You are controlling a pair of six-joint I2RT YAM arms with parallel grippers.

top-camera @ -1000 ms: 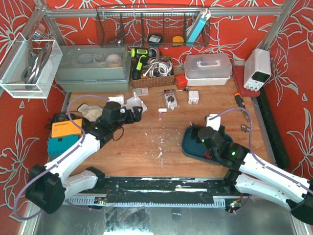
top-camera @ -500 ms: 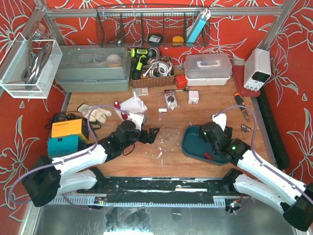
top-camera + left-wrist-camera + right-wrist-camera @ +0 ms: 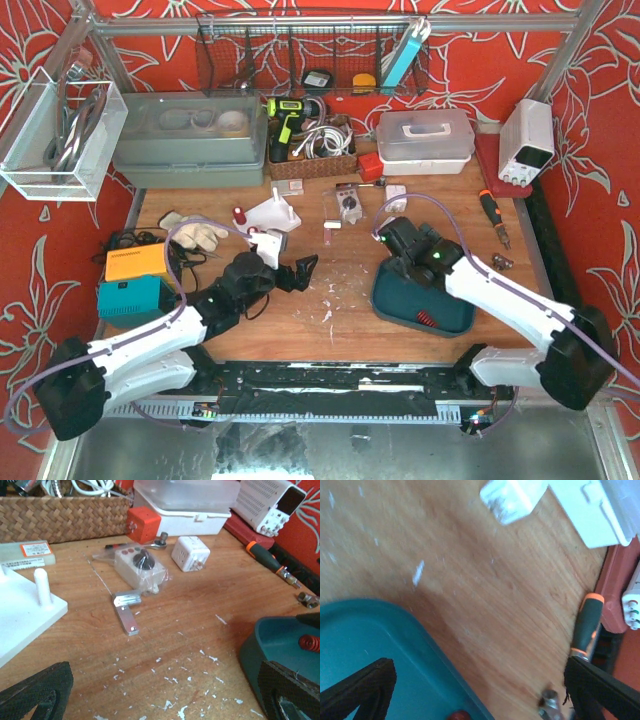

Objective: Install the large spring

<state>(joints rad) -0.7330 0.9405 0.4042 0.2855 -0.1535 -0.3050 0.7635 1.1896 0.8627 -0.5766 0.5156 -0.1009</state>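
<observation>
Two wide tools, spring (image 3: 424,320) in tray (image 3: 398,305)

From above, the left tool (image 3: 298,270) is seen spread wide and empty over the bench (image 3: 350,250). The right tool (image 3: 392,238) is held at the tray's far rim, and the red spring lies toward the near side. In the left wrist view, the spring is seen inside the tray at the right edge. In the right wrist view, the fingers are spread wide, nothing between them, above the tray corner.
</observation>
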